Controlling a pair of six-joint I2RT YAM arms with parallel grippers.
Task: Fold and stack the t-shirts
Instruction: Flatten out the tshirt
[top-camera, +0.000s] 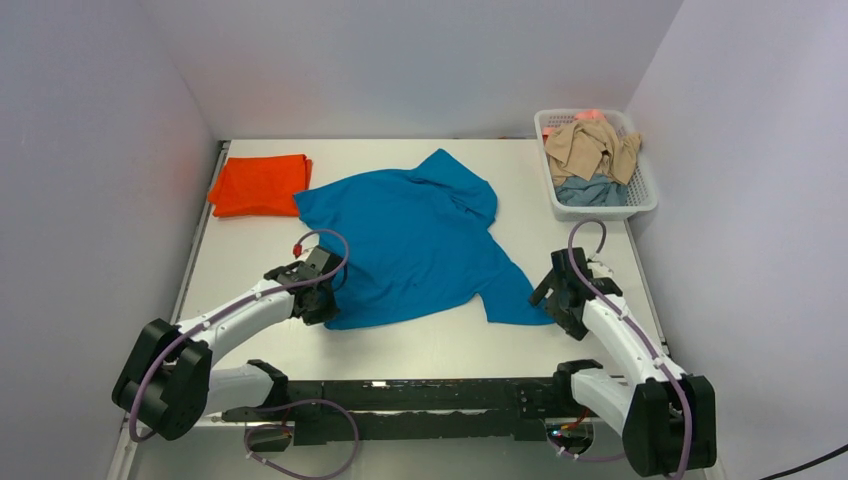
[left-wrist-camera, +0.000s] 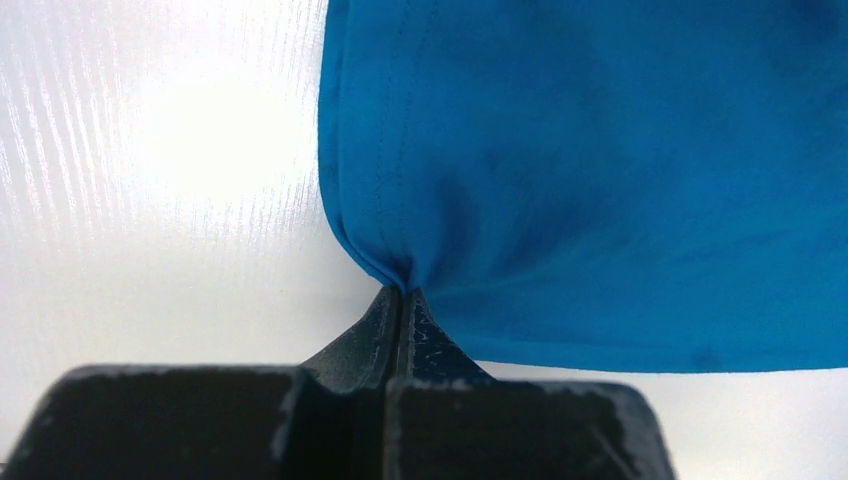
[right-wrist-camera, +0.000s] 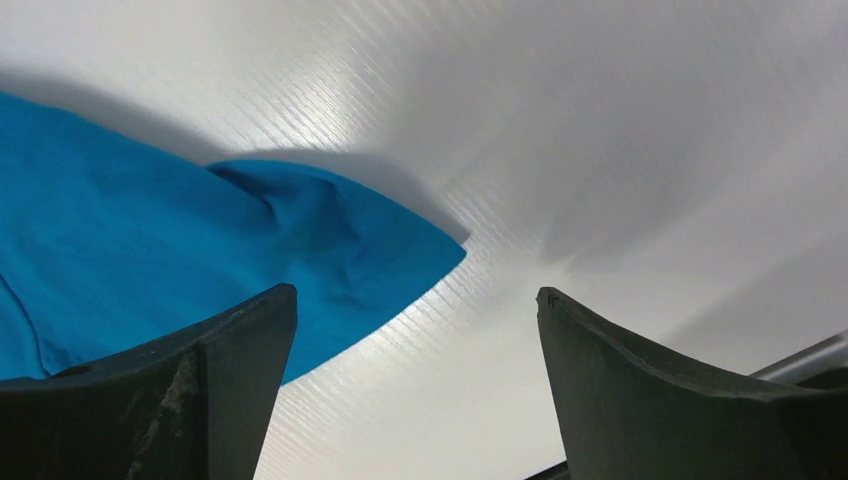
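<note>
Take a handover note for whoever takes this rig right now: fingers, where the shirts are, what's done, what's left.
Left gripper: shut on the near-left hem corner of the teal t-shirt.
Right gripper: open, empty, beside that shirt's near-right sleeve tip.
Teal t-shirt lies spread unfolded mid-table; orange t-shirt lies folded at the far left.
Done: orange folded.
Left: fold the teal one and stack the two.

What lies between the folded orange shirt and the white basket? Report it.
In the top view: the spread teal t-shirt beside the orange t-shirt, then bare table up to the basket.
</note>
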